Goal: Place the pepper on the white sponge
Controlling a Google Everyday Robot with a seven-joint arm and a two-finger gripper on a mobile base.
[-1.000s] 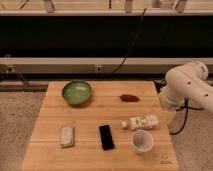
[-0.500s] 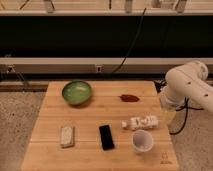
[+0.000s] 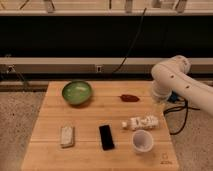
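Nothing is done yet: we see the pepper [image 3: 129,98] toward the tabletop's [image 3: 90,120] far-right corner, the white sponge [image 3: 67,136] near its front-left corner, and our gripper, spread and empty, hovering over the right edge.

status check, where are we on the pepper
Pincer open, at the table's right edge, right of the pepper. Pepper back right, untouched; white sponge front left, bare. Black phone and green bowl near the path, neither blocking.
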